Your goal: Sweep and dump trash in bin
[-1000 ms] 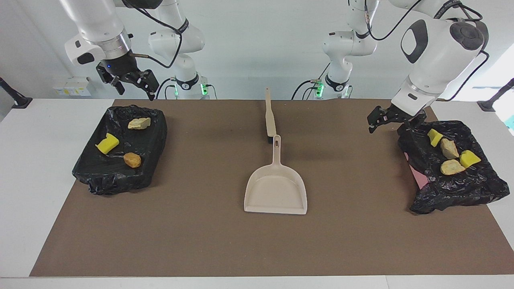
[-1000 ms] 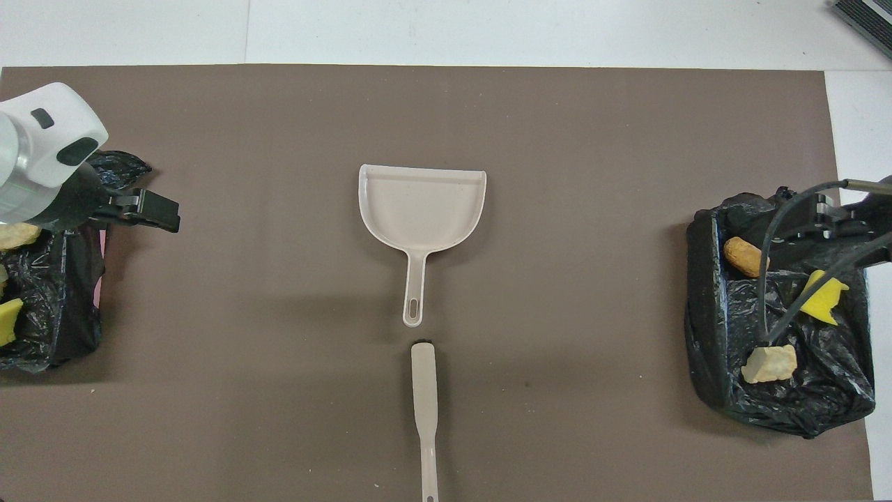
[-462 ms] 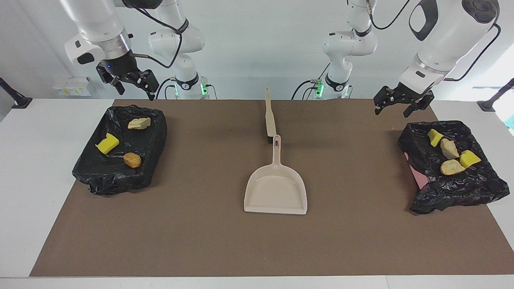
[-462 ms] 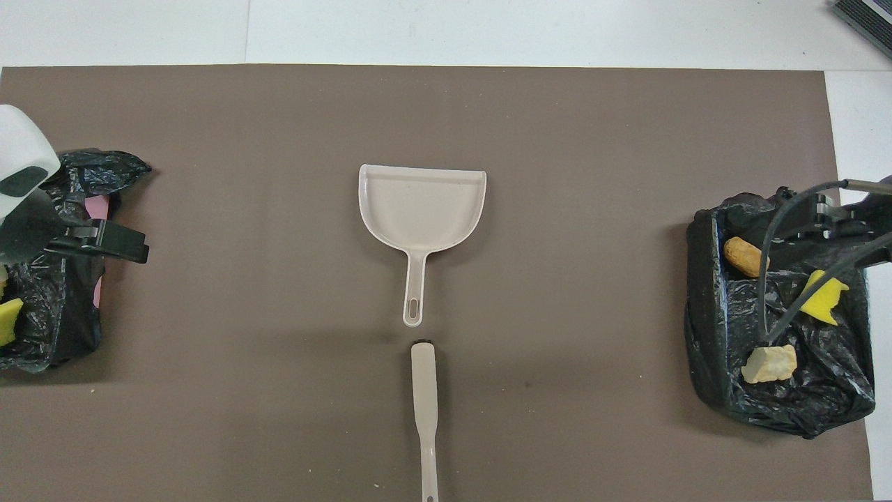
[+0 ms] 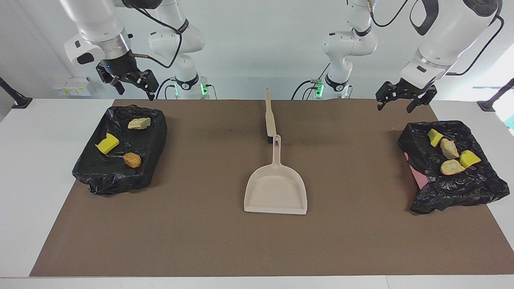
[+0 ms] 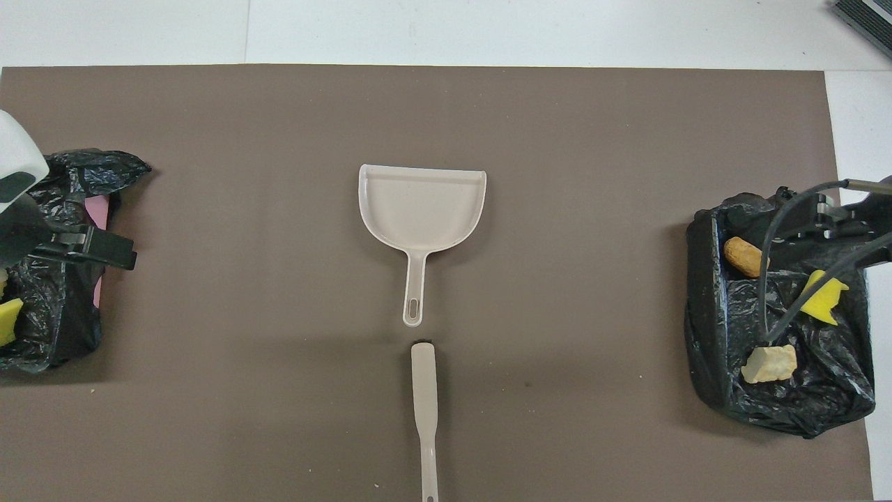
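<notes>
Trash lies in two bag-lined bins at either end of the desk: three pieces sit in the black bin at the right arm's end, four pieces in the black bin at the left arm's end. Right claw hangs in the air over its bin, jaws apart and holding nothing, well above the three pieces. Left claw hangs by the inner edge of its bin, jaws likewise apart and empty, clear of the four pieces. From overhead the left arm's bin is cut off by the picture's edge and partly covered by the arm, so only one yellow wedge shows there; a cable crosses the other bin. A strip of pink shows under the left arm's bag. Between the bins, mid-mat, lies the beige dustpan, mouth away from the robots, and just robot-side of its handle lies the brush, in line with it; the gap between them is small
</notes>
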Controlling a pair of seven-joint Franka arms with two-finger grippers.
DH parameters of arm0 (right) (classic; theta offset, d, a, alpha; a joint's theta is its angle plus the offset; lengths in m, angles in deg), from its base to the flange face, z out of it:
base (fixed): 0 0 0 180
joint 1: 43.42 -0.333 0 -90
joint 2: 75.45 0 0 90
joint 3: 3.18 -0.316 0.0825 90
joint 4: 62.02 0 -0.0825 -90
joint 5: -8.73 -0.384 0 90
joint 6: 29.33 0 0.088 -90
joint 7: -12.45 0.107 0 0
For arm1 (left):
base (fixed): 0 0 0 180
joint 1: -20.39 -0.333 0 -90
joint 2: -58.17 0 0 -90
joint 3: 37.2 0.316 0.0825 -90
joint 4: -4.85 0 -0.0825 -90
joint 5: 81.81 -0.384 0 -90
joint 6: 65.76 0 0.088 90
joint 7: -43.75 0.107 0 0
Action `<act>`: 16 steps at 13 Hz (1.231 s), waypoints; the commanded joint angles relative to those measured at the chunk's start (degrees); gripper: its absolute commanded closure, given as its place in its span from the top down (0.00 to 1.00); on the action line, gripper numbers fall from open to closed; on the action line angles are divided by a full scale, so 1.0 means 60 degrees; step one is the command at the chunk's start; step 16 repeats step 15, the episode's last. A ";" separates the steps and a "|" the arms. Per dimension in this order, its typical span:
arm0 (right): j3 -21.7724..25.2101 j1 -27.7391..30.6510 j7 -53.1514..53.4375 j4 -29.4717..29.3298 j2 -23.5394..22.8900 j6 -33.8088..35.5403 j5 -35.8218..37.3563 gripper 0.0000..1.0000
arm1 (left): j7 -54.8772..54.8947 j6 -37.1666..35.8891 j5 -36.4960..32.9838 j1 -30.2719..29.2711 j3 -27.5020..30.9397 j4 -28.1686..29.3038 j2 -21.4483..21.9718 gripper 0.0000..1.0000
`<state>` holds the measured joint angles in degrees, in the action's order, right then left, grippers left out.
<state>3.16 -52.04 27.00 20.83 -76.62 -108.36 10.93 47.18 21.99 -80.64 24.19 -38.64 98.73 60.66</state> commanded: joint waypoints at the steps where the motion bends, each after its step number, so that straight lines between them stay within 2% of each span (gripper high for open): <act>1: -0.0032 0.0104 -0.0301 0.0284 0.0225 -0.0116 -0.0074 1.00 | 0.0176 -0.0254 -0.0150 -0.0106 -0.0068 -0.0310 -0.0020 1.00; 7: 0.0042 0.0351 -0.0272 0.0545 0.0313 -0.0174 -0.0030 1.00 | 0.0176 -0.0165 -0.0121 -0.0092 -0.0068 -0.0296 -0.0034 1.00; 8: 0.0042 0.0469 -0.0213 0.0779 0.0444 -0.0653 -0.0016 1.00 | 0.0176 -0.0151 -0.0121 -0.0092 -0.0068 -0.0282 -0.0035 1.00; 10: 0.0042 0.0747 -0.0184 0.1831 0.0970 -0.1707 -0.0015 1.00 | 0.0176 -0.0166 -0.0121 -0.0106 -0.0068 -0.0282 -0.0020 1.00; 14: 0.0042 0.1376 -0.0183 0.4584 0.2214 -0.3305 -0.0015 1.00 | 0.0176 -0.0122 -0.0121 -0.0106 -0.0068 -0.0238 -0.0005 1.00; 15: 0.0042 0.1624 -0.0183 0.5127 0.2479 -0.3541 -0.0015 1.00 | 0.0162 -0.0165 -0.0121 -0.0106 -0.0068 -0.0267 -0.0020 1.00; 16: 0.0042 0.1624 -0.0183 0.5127 0.2479 -0.3541 -0.0015 1.00 | 0.0162 -0.0165 -0.0121 -0.0106 -0.0068 -0.0267 -0.0020 1.00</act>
